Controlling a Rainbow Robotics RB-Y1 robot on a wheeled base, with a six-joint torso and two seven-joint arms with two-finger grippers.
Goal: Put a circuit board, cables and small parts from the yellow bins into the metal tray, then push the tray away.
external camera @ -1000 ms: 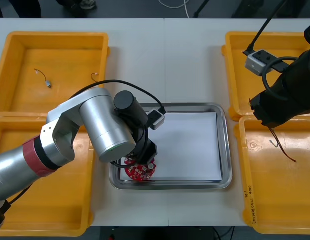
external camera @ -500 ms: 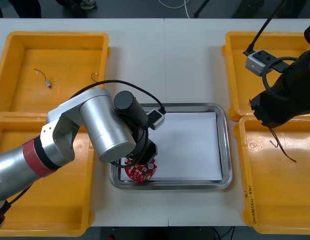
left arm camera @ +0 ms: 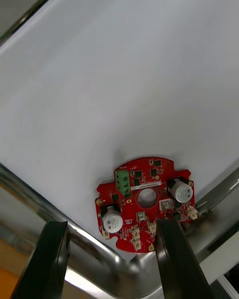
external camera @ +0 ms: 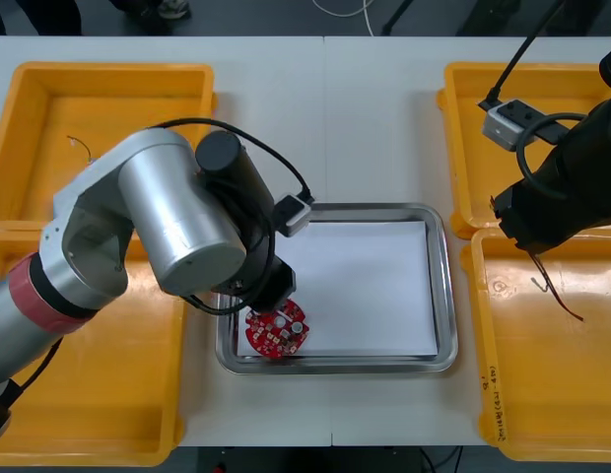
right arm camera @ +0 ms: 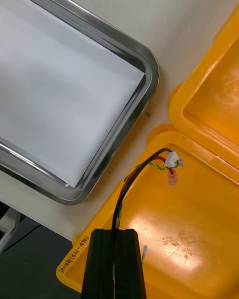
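Note:
A round red circuit board (external camera: 276,329) lies flat in the near left corner of the metal tray (external camera: 448,296), on its white lining. My left gripper (external camera: 267,292) hovers just above and left of it. In the left wrist view the board (left arm camera: 144,202) rests free on the lining, and my left gripper (left arm camera: 112,226) is open with its fingers standing apart over the board's near edge. Over the near right yellow bin (external camera: 542,394), my right gripper (right arm camera: 113,234) is shut on a black, red and green-yellow cable (right arm camera: 149,167), which ends in a white plug. The cable (external camera: 557,294) dangles into that bin.
Two yellow bins (external camera: 108,118) sit at the left; the far one holds a small metal part (external camera: 79,143) on a thin wire. The far right bin (external camera: 468,148) lies under my right arm. The tray's rim (right arm camera: 144,65) is close to the right bins.
My left arm has risen and drawn back to the left, uncovering the circuit board, which stays in the tray corner. The right arm has not moved.

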